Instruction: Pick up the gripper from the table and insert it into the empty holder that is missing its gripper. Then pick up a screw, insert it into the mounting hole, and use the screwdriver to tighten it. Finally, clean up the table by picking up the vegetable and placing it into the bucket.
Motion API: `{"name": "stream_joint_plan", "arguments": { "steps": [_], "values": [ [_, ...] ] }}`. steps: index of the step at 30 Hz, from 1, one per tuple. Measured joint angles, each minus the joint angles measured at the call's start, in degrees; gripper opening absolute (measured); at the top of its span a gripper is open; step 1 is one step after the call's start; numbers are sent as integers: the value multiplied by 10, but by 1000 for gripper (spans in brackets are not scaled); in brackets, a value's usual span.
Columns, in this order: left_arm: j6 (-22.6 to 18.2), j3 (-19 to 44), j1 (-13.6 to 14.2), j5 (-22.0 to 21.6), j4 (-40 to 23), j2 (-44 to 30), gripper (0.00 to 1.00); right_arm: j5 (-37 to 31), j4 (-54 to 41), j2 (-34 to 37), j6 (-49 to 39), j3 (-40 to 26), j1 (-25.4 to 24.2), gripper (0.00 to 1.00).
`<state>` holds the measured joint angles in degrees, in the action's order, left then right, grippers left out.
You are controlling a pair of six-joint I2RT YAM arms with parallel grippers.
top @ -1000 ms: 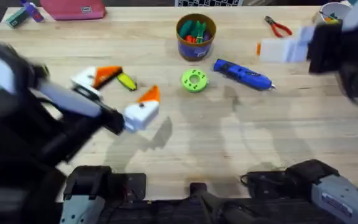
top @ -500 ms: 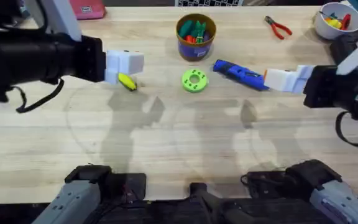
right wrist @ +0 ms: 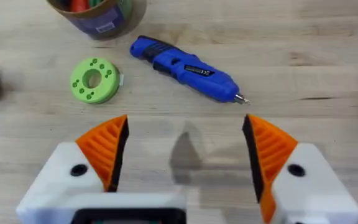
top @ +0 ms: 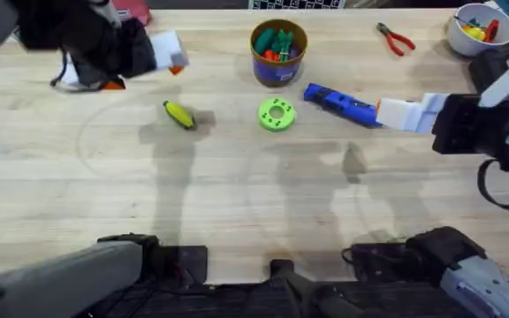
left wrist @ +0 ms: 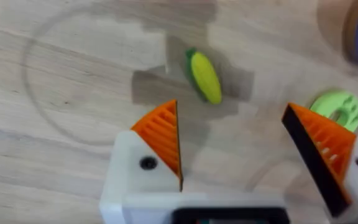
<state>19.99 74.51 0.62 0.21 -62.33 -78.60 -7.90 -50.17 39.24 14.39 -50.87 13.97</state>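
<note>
Left gripper point(left wrist: 238, 140) spread wide, empty, above yellow vegetable point(left wrist: 202, 76) lying on table point(top: 237, 194). Right gripper point(right wrist: 182, 152) also spread (nothing held), near blue screwdriver point(right wrist: 185, 67). Bucket point(top: 278, 51) beyond green disc point(top: 277, 115).

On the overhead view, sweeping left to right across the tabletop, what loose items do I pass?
Small yellow toy vegetable with a green end → flat round green disc → blue pen-shaped electric screwdriver → red-handled pliers → white bowl. The blue-purple bucket with a yellow-orange rim sits directly beyond the disc, so I leave it out.
</note>
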Motion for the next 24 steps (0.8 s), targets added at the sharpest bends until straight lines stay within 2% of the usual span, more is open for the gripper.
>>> {"name": "stream_joint_plan", "arguments": {
  "steps": [4,7,10,13,16,21,24],
  "values": [
    [97,24,0,-12,14,-59,986,0,0,0,0,0,0,994],
    [171,24,0,-13,-1,-95,986,0,0,0,2,0,0,994],
    [214,24,0,-7,-14,-129,987,0,0,0,2,0,0,994],
    [237,24,0,3,-21,-162,986,0,0,0,2,0,0,994],
    [248,24,0,14,-3,-192,985,0,0,0,2,0,0,994],
    [255,24,-5,44,42,-244,987,0,0,0,2,0,0,994],
    [256,24,-12,53,47,-265,988,0,0,0,2,0,0,994]
  ]
}}
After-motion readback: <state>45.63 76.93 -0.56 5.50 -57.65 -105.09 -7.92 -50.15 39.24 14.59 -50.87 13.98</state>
